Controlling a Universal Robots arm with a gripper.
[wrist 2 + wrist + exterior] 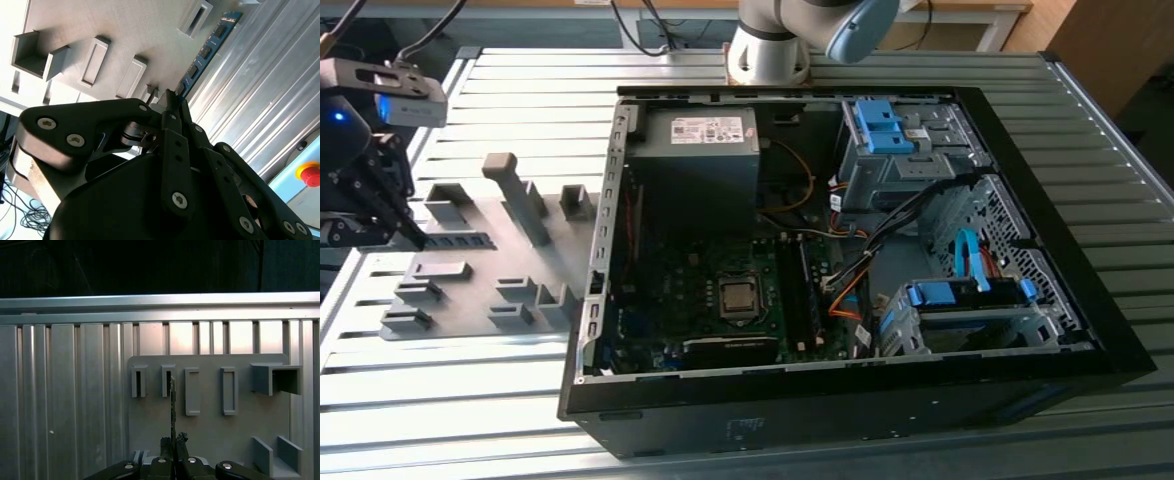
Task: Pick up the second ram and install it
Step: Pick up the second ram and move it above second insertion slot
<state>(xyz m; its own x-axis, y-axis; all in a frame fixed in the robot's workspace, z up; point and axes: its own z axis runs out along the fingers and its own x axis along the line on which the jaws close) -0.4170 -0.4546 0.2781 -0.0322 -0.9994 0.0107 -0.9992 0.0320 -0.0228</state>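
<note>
While the tool (173, 442) is closed to a narrow pinch on the second ram (173, 400), the strip shows edge-on in the first wrist view. It runs out from the fingertips over the grey holder tray (150, 425) toward one of the tray's slotted blocks (167, 381). In the second wrist view the tool (171, 97) grips one end of the second ram (205, 50), and its chip-lined face reaches free along the tray's edge. Whether the strip touches the tray I cannot tell.

The ram looks light, thin and stiff, and likely fragile at its chips and contact edge. Its flat faces near an end seem the safest hold, though an end grip may let it pivot.

In the exterior view the tray (467, 290) lies on a ribbed aluminium table (520, 90). An open PC case (854, 400) stands just beside the tray on the exterior view's right, its motherboard (720, 300) exposed. A red emergency-stop button (310, 175) sits well apart from the tray.
</note>
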